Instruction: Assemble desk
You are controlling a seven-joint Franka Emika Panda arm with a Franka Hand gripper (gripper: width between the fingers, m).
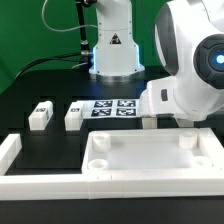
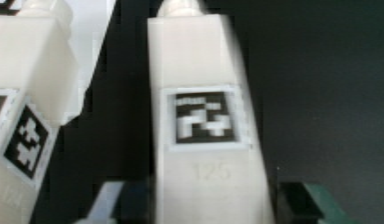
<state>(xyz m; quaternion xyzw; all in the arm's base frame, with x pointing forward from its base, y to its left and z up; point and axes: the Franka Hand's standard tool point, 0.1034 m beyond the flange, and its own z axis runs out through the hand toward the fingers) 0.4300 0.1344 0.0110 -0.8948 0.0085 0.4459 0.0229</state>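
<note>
The white tray-like tabletop lies at the front, open side up. Two short white legs with tags lie at the exterior view's left. My gripper is low over the table just behind the tabletop's far rim. In the wrist view a tagged white leg lies lengthwise between my fingers, with a dark gap on each side. The gripper is open and straddles this leg's end without touching it. Another tagged leg lies close beside it.
The marker board lies flat between the left legs and my gripper. White border bars run along the front left. The robot base stands at the back. My arm's large white body fills the right.
</note>
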